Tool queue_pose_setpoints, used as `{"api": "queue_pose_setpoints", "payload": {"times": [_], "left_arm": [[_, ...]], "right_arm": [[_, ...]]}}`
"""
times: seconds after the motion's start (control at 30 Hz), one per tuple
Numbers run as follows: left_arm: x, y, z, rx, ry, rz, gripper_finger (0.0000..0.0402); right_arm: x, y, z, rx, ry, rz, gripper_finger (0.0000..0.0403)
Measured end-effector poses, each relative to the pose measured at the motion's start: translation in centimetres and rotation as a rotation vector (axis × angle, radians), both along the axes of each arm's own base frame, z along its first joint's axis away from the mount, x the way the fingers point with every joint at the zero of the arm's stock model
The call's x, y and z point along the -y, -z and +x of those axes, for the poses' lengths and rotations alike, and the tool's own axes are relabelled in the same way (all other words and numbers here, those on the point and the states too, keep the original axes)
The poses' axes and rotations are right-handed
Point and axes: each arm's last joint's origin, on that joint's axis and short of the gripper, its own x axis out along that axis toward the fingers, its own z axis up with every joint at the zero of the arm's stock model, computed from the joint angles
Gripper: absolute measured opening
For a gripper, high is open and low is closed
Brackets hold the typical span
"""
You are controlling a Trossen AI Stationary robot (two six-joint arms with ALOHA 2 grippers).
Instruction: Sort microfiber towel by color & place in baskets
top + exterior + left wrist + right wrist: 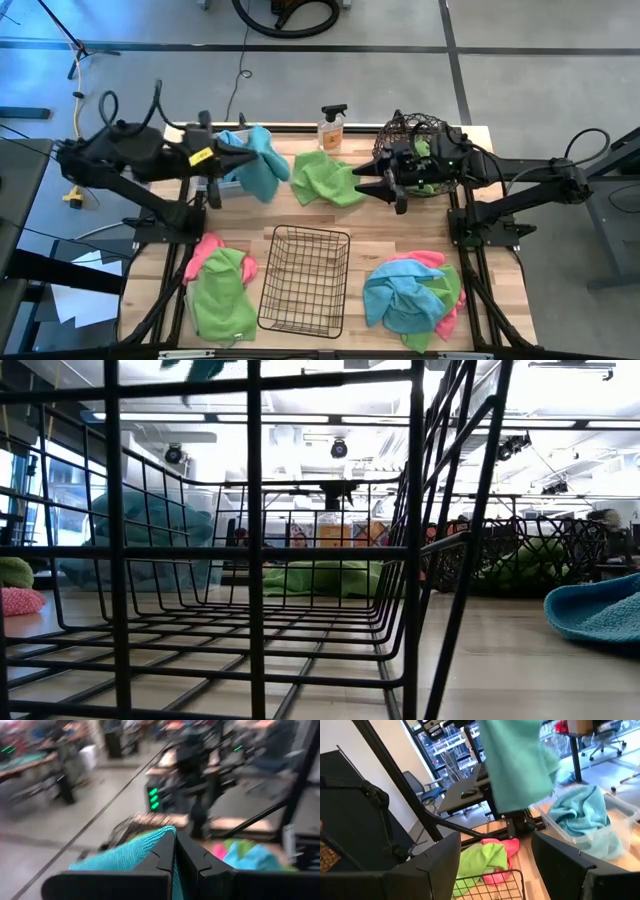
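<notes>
My left gripper (238, 156) (175, 851) is shut on a teal-blue towel (258, 162) above the clear bin (214, 186) at the far left of the table. In the right wrist view that towel (517, 765) hangs over the bin (615, 827), where more teal cloth (582, 815) lies. My right gripper (364, 178) (495, 865) is open and level, between a lime green towel (325, 178) lying flat on the table and the round wire basket (415, 150), which holds green cloth. The black wire-grid basket (305, 280) stands at the near middle. My left gripper pinches the teal towel between its two shut fingers at a bunched fold (150, 847), which rises beside the fingertips. The fingers come in about level from the table's left. The towel is lifted clear and hangs slack below and past the fingers, over the clear bin.
An orange spray bottle (332, 128) stands at the far edge, between bin and round basket. A pink and green pile (220, 285) lies near left; a teal, green and pink pile (410, 295) lies near right. The grid basket's wires (250, 540) fill the low view.
</notes>
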Motion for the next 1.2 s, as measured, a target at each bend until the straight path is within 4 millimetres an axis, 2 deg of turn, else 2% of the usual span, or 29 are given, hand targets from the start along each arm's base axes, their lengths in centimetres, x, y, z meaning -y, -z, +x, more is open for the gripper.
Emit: {"api": "queue_pose_setpoints", "payload": {"times": [0.17, 0.37, 0.53, 0.63, 0.97, 1.2], "left_arm": [[-0.2, 2.5, 2.6, 0.101, 0.098, -0.044, 0.0000], [-0.2, 8.6, 5.6, 0.211, 0.141, -0.175, 0.0000], [0.0, 12.4, 6.5, 0.425, 0.160, -0.290, 0.0000], [-0.1, 14.0, 6.5, 0.507, 0.153, -0.329, 0.0000], [-0.9, 14.5, 6.6, 0.508, 0.124, -0.315, 0.0000], [-2.2, 14.4, 6.3, 0.505, 0.069, -0.291, 0.0000]], "right_arm": [[0.0, -1.1, 0.0, 0.113, 0.000, -0.025, 0.0240], [0.0, -2.0, -0.3, 0.206, 0.002, -0.089, 0.0240], [0.0, -2.3, -0.6, 0.222, 0.003, -0.103, 0.0240], [0.0, -2.5, -0.7, 0.241, 0.004, -0.106, 0.0240], [0.0, -2.5, -0.7, 0.249, 0.005, -0.120, 0.0240], [0.0, -2.5, -0.7, 0.249, 0.005, -0.120, 0.0240]]}}
